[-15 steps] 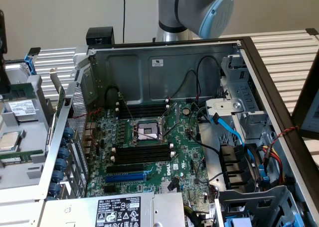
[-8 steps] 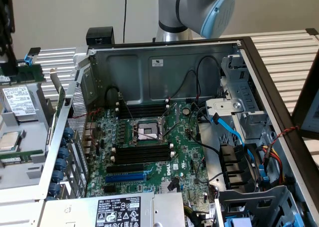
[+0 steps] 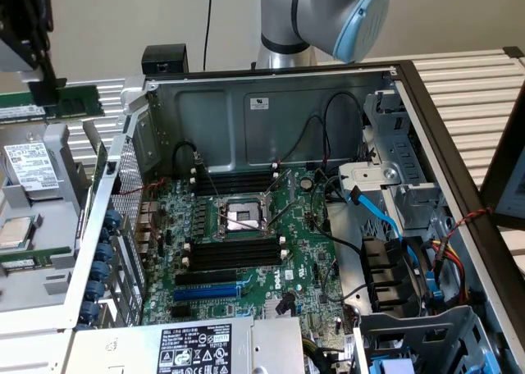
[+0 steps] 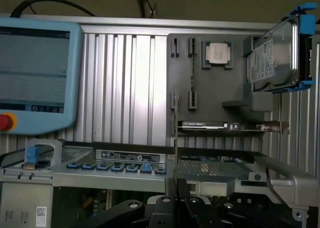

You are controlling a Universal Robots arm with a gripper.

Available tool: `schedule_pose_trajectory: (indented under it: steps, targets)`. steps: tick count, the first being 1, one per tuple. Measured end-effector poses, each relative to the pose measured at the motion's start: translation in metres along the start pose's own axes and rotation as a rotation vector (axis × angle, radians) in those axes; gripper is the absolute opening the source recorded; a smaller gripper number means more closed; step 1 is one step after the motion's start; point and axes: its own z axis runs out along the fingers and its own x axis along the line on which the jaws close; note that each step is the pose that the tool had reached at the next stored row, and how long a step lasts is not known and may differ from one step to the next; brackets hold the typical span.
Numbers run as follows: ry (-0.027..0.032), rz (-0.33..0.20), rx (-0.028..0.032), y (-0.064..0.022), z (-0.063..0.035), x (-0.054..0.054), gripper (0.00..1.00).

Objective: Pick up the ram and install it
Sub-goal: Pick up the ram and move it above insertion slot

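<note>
The ram [image 3: 75, 102], a long green board with dark chips, is at the far left of the exterior view, outside the open computer case [image 3: 271, 83]. On the motherboard, bare black memory slots [image 3: 234, 251] run on both sides of the CPU socket [image 3: 244, 218]. In the wrist view, the black body of my gripper [image 4: 172, 210] hangs above the case's edge. It faces a grey parts fixture [image 4: 225, 88] some way off and holds the ram, seen edge-on.
The fixture carries a CPU [image 4: 217, 52], a hard drive [image 4: 275, 53], a card with a bracket [image 4: 205, 125] and a thin stick on edge [image 4: 192, 73]. A blue teach pendant [image 4: 35, 73] lies on the ribbed table. A blue slot [image 3: 205, 294] and cables [image 3: 385, 218] sit inside the case.
</note>
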Motion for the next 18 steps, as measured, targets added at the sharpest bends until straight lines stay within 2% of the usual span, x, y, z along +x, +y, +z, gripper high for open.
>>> schedule_pose_trajectory:
  steps: [6,18]
  targets:
    - [-0.0037,0.000,-0.0001,-0.0271,-0.0008,0.000,0.13]
    - [-0.0044,0.000,-0.0001,-0.0818,-0.0016,0.001,0.13]
